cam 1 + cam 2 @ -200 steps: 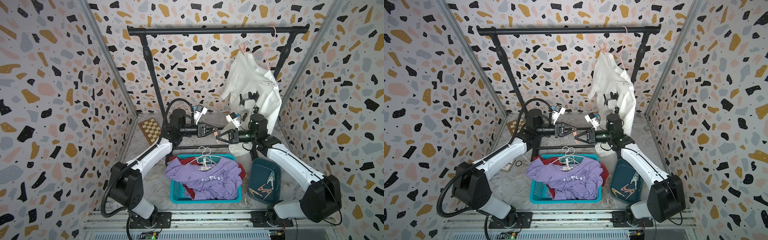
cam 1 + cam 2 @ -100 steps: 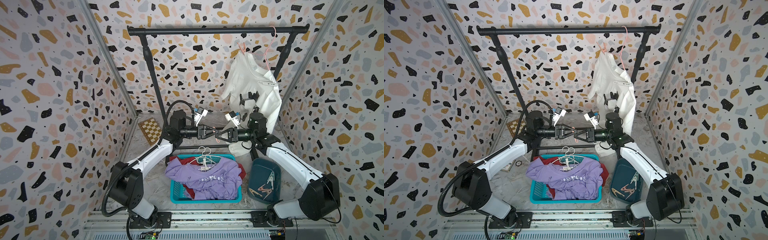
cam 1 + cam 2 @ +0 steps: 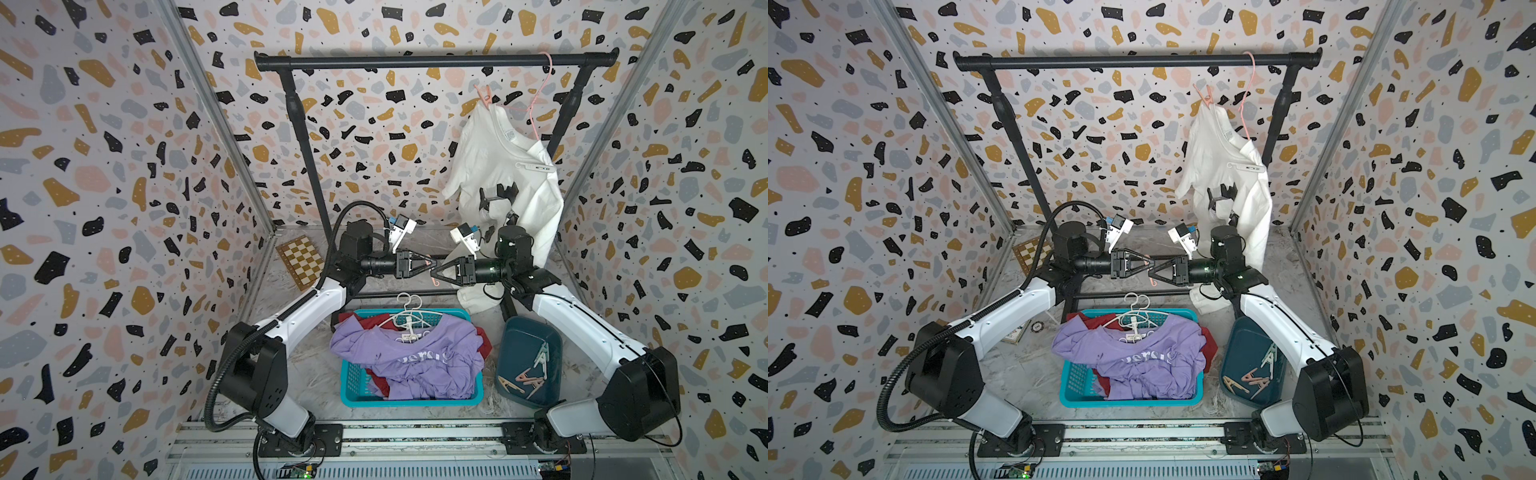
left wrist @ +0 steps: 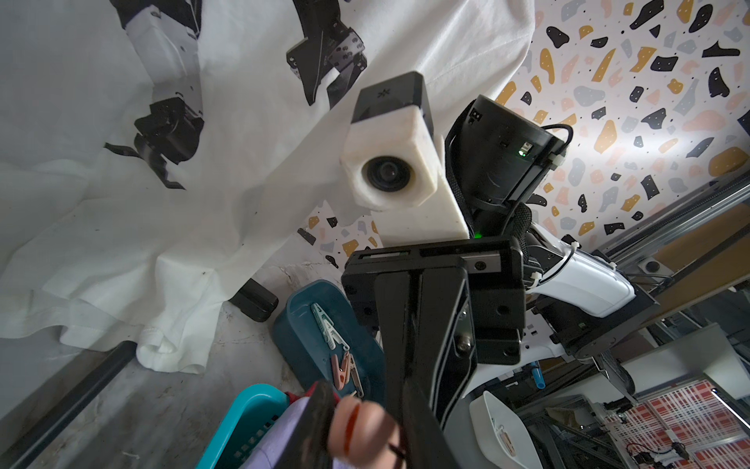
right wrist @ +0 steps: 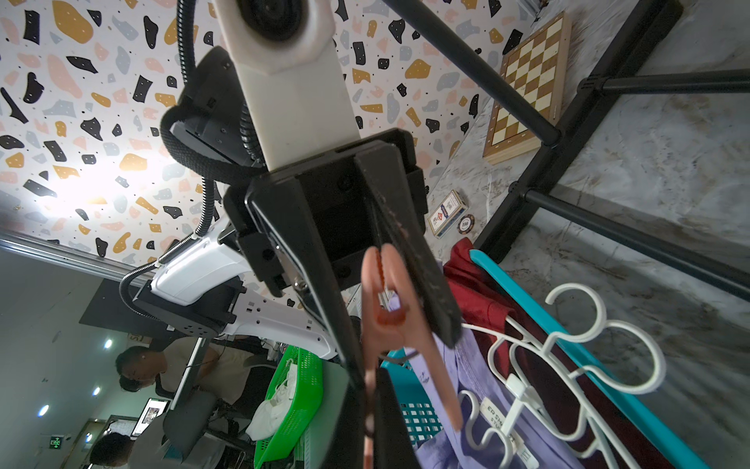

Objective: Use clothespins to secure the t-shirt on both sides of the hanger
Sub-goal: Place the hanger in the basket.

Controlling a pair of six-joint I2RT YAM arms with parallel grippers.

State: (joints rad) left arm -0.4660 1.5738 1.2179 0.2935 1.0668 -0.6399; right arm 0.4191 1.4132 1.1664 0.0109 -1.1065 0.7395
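Right end effector (image 3: 436, 272) is clamping the pink clothespin (image 5: 389, 320) in mid-air above the bench (image 3: 311, 374). Left end effector (image 3: 430, 263) is flanking its other end, grip unclear. Releasing prematurely risks dropping it.

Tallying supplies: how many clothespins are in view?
7: a clipped pin on the pink hanger, a held pin between the jaws, five loose pins in the teal bin; overlaps may hide more.

Terrazzo-patterned walls (image 3: 104, 187), grey marbled floor (image 3: 316, 374), black clothes rail (image 3: 415, 63) at the back, metal corner posts (image 3: 210, 104).
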